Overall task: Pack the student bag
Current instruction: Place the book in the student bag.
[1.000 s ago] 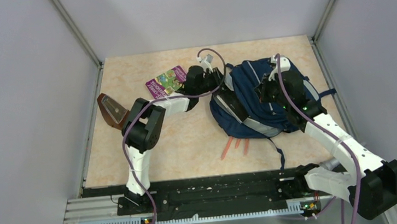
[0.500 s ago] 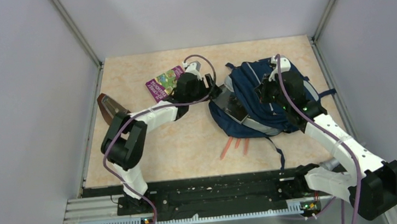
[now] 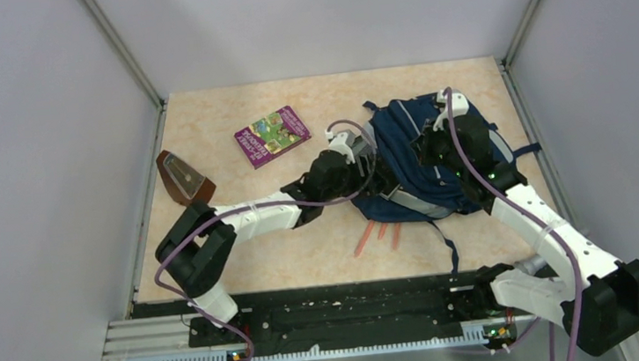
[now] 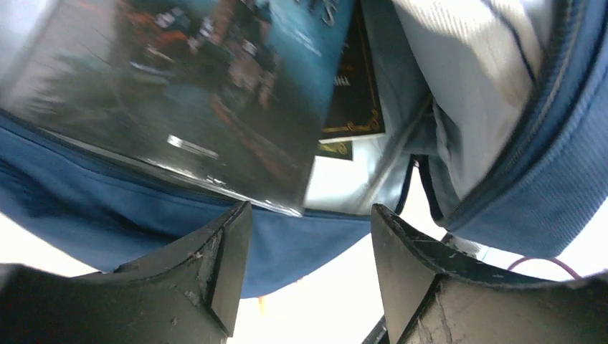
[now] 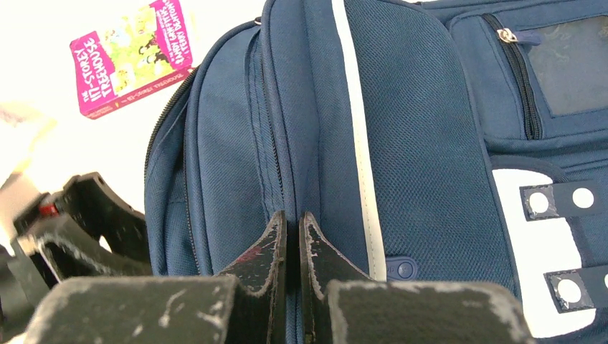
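Note:
The student bag (image 3: pixel 404 128), a navy backpack with grey strips, lies at the table's right centre. My left gripper (image 3: pixel 367 174) is open and empty at the bag's open mouth. In the left wrist view its jaws (image 4: pixel 308 244) stand wide apart just below a dark glossy book (image 4: pixel 201 93) that sits inside the bag's blue fabric (image 4: pixel 107 222). My right gripper (image 3: pixel 426 148) is on top of the bag. In the right wrist view it (image 5: pixel 293 222) is shut on a fold of the bag (image 5: pixel 423 143) beside a zip seam.
A purple book (image 3: pixel 272 135) lies flat at the back left and also shows in the right wrist view (image 5: pixel 133 57). A brown wedge-shaped object (image 3: pixel 183 178) sits by the left wall. Orange pencils (image 3: pixel 379 235) lie in front of the bag. A black book with gold trim (image 4: pixel 351 107) lies under the glossy one.
My left arm has swung from beside the purple book down to the bag's mouth, now covering the dark book there. The right arm has not moved.

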Controlling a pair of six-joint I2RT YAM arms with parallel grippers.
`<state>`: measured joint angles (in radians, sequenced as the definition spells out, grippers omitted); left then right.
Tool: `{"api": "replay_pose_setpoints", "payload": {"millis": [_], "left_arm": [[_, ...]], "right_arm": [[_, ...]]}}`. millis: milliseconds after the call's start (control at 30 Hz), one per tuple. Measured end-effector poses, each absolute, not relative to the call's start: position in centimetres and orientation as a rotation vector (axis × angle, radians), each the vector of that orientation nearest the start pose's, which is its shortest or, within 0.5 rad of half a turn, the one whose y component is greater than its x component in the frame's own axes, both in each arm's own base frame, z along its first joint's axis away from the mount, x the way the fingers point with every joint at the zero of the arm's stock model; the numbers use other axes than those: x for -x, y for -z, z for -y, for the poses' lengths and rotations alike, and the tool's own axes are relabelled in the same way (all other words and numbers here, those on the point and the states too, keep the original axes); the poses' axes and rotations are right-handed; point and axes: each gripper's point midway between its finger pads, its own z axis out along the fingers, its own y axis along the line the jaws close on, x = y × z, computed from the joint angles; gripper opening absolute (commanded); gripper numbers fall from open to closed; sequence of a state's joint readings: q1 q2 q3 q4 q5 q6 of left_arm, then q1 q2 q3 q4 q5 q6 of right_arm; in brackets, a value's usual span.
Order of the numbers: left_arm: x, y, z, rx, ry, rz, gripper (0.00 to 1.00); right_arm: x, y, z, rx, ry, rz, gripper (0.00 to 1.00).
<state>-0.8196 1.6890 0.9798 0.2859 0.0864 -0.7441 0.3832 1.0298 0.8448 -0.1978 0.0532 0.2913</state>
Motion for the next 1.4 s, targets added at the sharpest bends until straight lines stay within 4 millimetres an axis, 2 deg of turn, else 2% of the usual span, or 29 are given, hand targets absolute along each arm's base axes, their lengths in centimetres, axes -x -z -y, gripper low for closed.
{"api": "replay_pose_setpoints", "payload": {"millis": [133,267,400,567,833,967,1133,1267,1400], "left_arm": [[-27.8,-12.7,40.5,-0.14,1.091,-2.195,0.66],[-27.1,-11.3,41.1,-0.115,1.082,-2.236,0.66],[-27.6,-9.9,41.0,-0.088,1.024,-2.27,0.67],[-28.5,-10.2,41.2,-0.084,0.996,-2.247,0.63],[-30.8,-9.8,44.1,-0.171,0.973,-2.212,0.56],[-31.2,-9.9,45.2,-0.214,0.971,-2.195,0.54],[-31.1,-9.8,44.9,-0.254,0.954,-2.162,0.56],[-30.2,-9.8,42.2,-0.271,0.914,-2.11,0.65],[-29.9,-12.1,39.5,-0.28,0.851,-2.031,0.73]], "right_arm": [[-32.5,-22.3,-13.4,0.055,-0.388,-1.977,0.0],[-32.5,-22.4,-13.3,0.053,-0.384,-1.973,0.0],[-32.4,-22.5,-13.2,0.052,-0.382,-1.971,0.0],[-32.4,-22.5,-13.1,0.051,-0.38,-1.971,0.0],[-32.4,-22.4,-13.1,0.05,-0.38,-1.971,0.0],[-32.5,-22.4,-12.9,0.043,-0.368,-1.97,0.0],[-32.5,-22.4,-12.8,0.037,-0.359,-1.969,0.0],[-32.3,-22.3,-12.7,0.036,-0.36,-1.965,0.0],[-32.3,-22.4,-12.7,0.034,-0.36,-1.962,0.0]]}}
